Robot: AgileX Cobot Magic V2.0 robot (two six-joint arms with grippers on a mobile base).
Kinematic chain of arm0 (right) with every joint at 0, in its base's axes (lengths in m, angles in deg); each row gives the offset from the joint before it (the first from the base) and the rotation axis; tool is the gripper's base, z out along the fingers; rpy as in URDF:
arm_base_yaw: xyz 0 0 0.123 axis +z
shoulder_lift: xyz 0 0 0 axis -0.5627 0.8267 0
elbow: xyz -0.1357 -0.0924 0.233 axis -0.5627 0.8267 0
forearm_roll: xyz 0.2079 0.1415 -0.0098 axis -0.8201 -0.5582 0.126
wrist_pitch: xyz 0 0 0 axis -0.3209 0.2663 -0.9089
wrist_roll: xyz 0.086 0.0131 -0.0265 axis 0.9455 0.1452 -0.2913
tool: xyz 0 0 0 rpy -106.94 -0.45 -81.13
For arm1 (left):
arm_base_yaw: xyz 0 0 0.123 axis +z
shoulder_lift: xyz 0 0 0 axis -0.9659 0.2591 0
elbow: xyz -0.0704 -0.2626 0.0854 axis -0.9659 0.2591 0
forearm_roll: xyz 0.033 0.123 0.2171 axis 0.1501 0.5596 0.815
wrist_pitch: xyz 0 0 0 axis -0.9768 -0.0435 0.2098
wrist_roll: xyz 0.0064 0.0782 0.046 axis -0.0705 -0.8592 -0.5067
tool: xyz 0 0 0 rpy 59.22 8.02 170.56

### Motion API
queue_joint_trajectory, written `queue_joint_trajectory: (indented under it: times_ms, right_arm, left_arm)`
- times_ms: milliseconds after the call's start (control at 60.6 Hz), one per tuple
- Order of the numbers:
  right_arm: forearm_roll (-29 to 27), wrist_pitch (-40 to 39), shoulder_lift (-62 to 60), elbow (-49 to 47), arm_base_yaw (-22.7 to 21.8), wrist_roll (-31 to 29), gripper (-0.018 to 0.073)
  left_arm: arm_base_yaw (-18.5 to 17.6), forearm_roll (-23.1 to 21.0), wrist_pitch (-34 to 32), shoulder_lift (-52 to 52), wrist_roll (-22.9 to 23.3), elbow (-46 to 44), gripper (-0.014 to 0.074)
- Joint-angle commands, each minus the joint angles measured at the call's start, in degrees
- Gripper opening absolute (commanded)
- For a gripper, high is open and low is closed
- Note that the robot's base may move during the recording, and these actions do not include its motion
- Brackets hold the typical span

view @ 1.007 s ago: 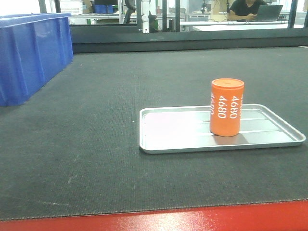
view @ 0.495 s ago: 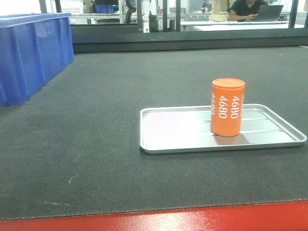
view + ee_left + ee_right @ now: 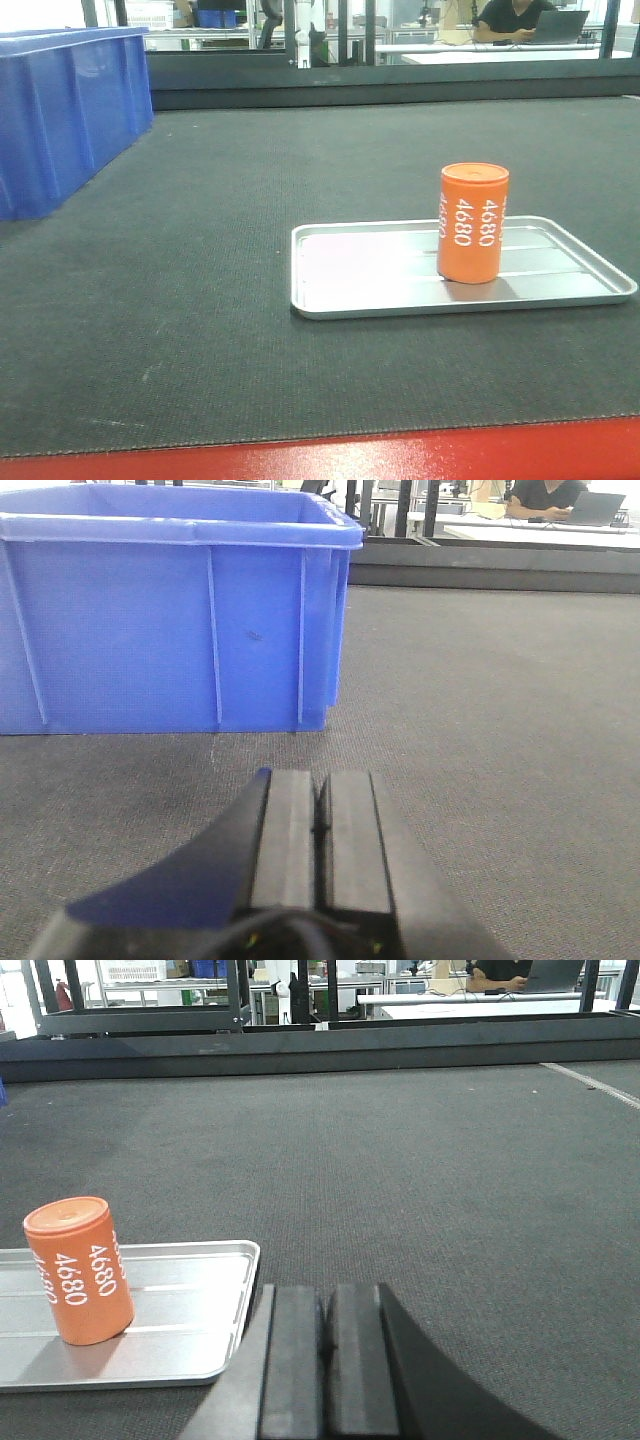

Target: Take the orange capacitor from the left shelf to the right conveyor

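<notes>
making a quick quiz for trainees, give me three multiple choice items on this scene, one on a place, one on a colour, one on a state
1. Where does the orange capacitor stand?
A. in the blue bin
B. on the silver tray
C. on the bare belt

2. What colour is the bin?
A. blue
B. green
C. grey

3. How is the right gripper?
A. open
B. shut on the capacitor
C. shut, empty

Answers: 1 B, its base rests inside the tray rim. 2 A, its walls are blue. 3 C, its fingers meet with nothing between, beside the tray.

Bright workshop behind dark metal frames [image 3: 340, 30], white tables [image 3: 500, 55], seated person [image 3: 510, 18] at a laptop [image 3: 560, 25]
</notes>
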Motion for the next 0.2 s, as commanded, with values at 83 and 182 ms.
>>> queue_joint_trajectory:
  times_ms: [83, 182]
  right_arm:
    - [0.08, -5.39, -0.75, -0.27, -0.46, -0.26, 0.0054]
    - [0.08, -5.39, -0.75, -0.27, -0.46, -0.26, 0.0054]
  left_arm:
    - [-0.06, -0.2, -5.11, -0.55, 0.09, -0.2, -0.0127]
    - [-0.06, -0.2, -5.11, -0.55, 0.09, -0.2, -0.0127]
